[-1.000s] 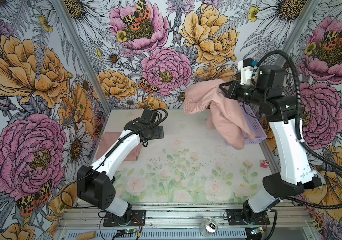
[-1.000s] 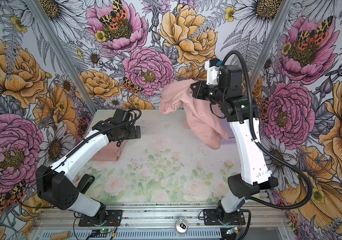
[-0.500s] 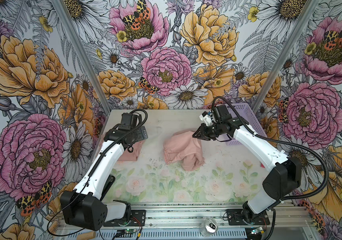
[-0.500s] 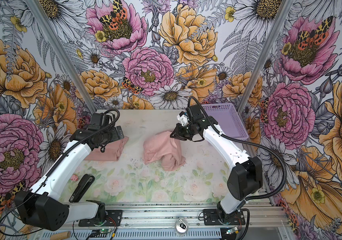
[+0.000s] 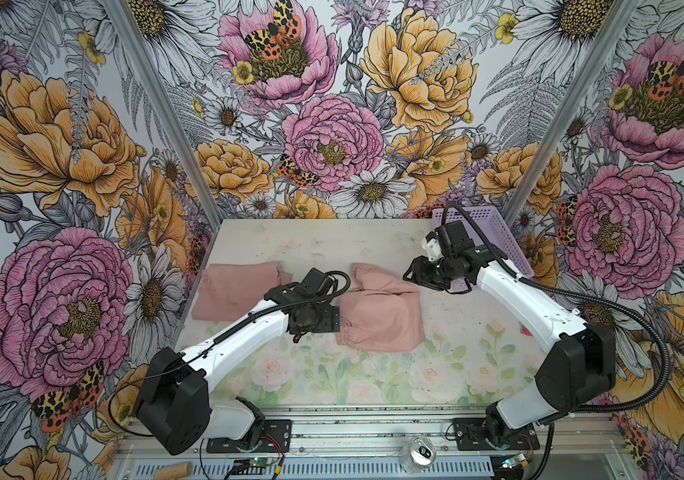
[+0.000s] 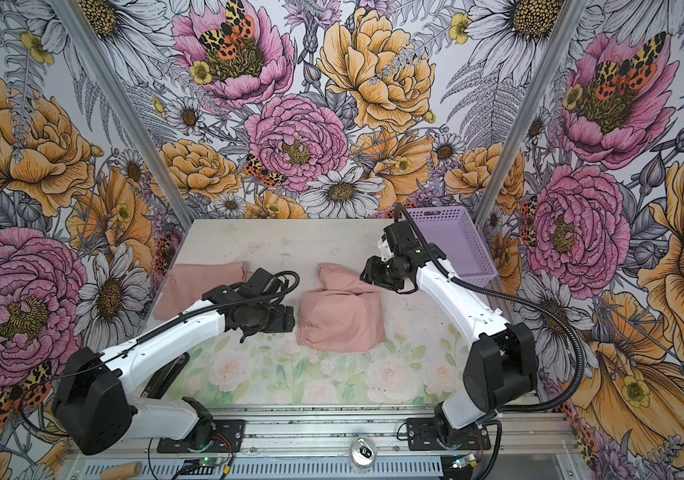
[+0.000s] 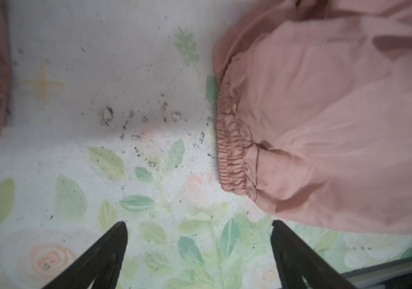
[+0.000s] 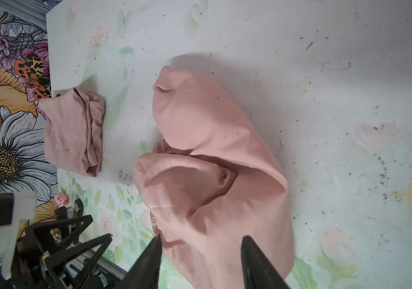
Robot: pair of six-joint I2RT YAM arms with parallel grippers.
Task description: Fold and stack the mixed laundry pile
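Crumpled pink shorts (image 5: 377,316) (image 6: 340,316) lie mid-table, their elastic waistband (image 7: 232,150) facing my left gripper. That left gripper (image 5: 320,326) (image 6: 274,322) (image 7: 199,223) hangs open over bare table just left of the waistband, holding nothing. My right gripper (image 5: 415,274) (image 6: 369,276) (image 8: 202,237) hovers open over the shorts' far right corner, with the cloth (image 8: 215,155) lying loose below its fingers. A folded pink garment (image 5: 236,297) (image 6: 203,286) (image 8: 72,130) rests at the table's left edge.
A lavender perforated basket (image 5: 494,232) (image 6: 456,241) stands at the back right corner. On the front rail stand a drink can (image 5: 419,453) and a cork-like cylinder (image 5: 174,471). A small pink pig figure (image 8: 61,199) lies near the table's right edge.
My right gripper carried the shorts down from high by the basket to mid-table, then opened and let them go. My left arm swung from the folded garment to beside the shorts.
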